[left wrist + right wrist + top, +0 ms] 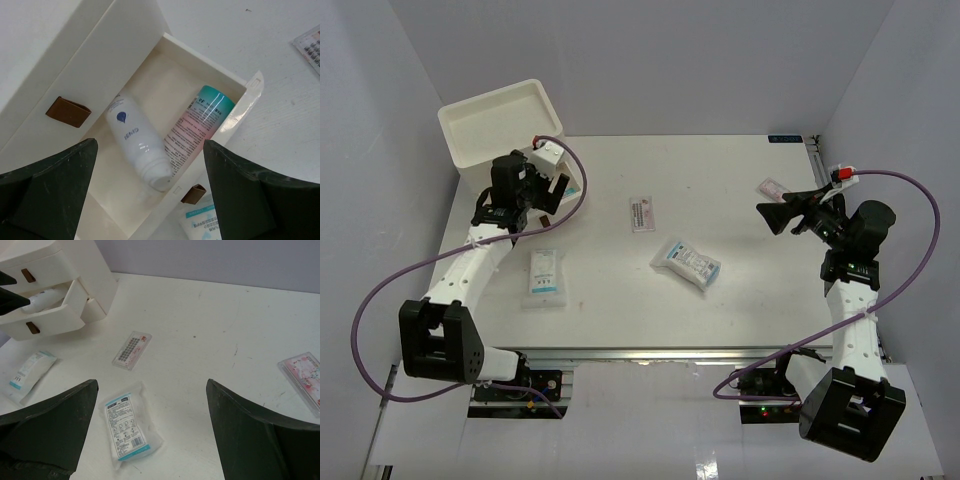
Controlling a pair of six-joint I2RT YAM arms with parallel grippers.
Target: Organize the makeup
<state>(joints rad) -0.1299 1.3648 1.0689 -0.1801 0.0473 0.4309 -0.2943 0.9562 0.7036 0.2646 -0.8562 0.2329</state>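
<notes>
One white drawer box (pixel 496 122) is sitting at the far-left corner of the table (pixel 750 310). Both grippers are gaping, grasping nothing: the left gripper (pixel 150 144) over the box's open drawer (pixel 251 89), the right gripper (pixel 152 385) over the table. Two white-blue sachet packs (pixel 687 264) are lying on the table. The left wrist view is showing inside the drawer: a white tube (pixel 137 145) and a pink-teal tube (pixel 197 127) lying side by side. Two flat packets (pixel 642 214) are lying farther back.

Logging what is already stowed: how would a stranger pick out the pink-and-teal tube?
Go to the white plastic drawer box at the table's far left corner and look into its open drawer. Two tubes lie side by side; pick the pink tube with a teal end, not the white tube.
</notes>
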